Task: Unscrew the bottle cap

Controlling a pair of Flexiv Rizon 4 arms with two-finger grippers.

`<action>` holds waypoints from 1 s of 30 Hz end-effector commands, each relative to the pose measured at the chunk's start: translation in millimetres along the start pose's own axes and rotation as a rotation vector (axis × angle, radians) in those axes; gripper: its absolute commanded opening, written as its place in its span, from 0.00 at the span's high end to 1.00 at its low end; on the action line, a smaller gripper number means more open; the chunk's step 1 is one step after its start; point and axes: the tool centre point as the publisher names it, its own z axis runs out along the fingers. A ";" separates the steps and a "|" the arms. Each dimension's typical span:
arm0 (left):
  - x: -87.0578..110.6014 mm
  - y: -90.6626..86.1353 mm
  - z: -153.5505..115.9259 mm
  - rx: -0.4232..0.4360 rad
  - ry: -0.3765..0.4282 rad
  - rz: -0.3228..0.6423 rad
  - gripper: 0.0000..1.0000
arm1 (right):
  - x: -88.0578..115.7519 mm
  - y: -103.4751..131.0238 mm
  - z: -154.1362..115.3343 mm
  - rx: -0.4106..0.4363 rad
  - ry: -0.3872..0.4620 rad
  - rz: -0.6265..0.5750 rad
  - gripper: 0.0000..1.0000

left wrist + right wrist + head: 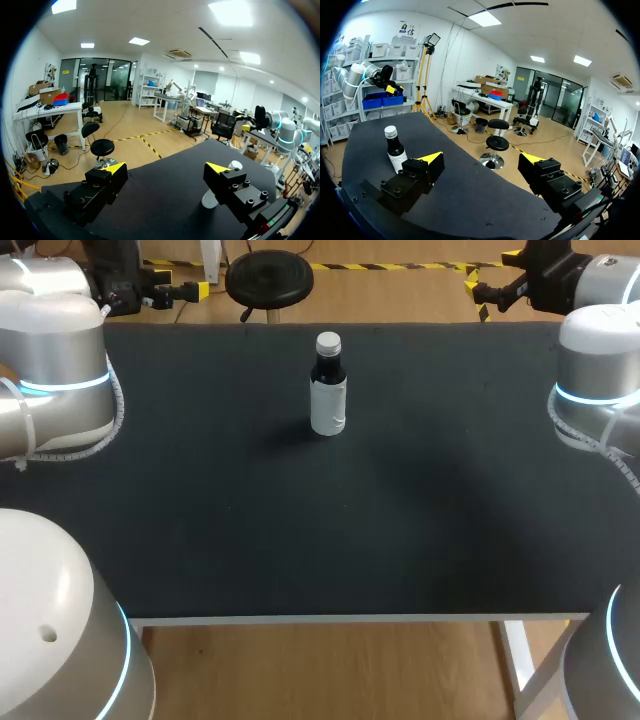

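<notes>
A small dark bottle (328, 390) with a white label and a white screw cap (328, 342) stands upright on the far middle of the black table (300, 530). My left gripper (178, 290) hovers open past the table's far left corner, well away from the bottle. Beyond the far right corner my right gripper (482, 295) is open too. In the left wrist view the left gripper (167, 168) holds nothing, and the bottle (211, 199) is partly hidden behind one finger. In the right wrist view the right gripper (481, 159) is empty, with the bottle (396, 152) ahead and off to one side.
The table's white front edge (350, 619) runs along the near side. Both arms' large silver joints (60, 370) (600, 380) stand over the table's left and right margins. Nothing besides the bottle is on the table.
</notes>
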 end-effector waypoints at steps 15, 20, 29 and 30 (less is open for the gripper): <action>-0.3 -0.3 0.0 -0.002 0.002 -0.001 0.00 | -0.1 0.0 0.2 0.001 0.000 0.000 0.00; 1.7 1.7 8.2 -0.007 0.062 0.012 0.00 | -0.1 0.0 0.2 0.001 0.000 0.000 0.00; 15.5 11.6 33.1 0.001 0.369 0.099 0.00 | -0.1 0.0 0.2 0.001 0.000 0.000 0.00; 16.9 13.3 36.7 0.001 0.446 0.121 0.00 | -0.1 0.0 0.2 0.001 0.000 0.000 0.00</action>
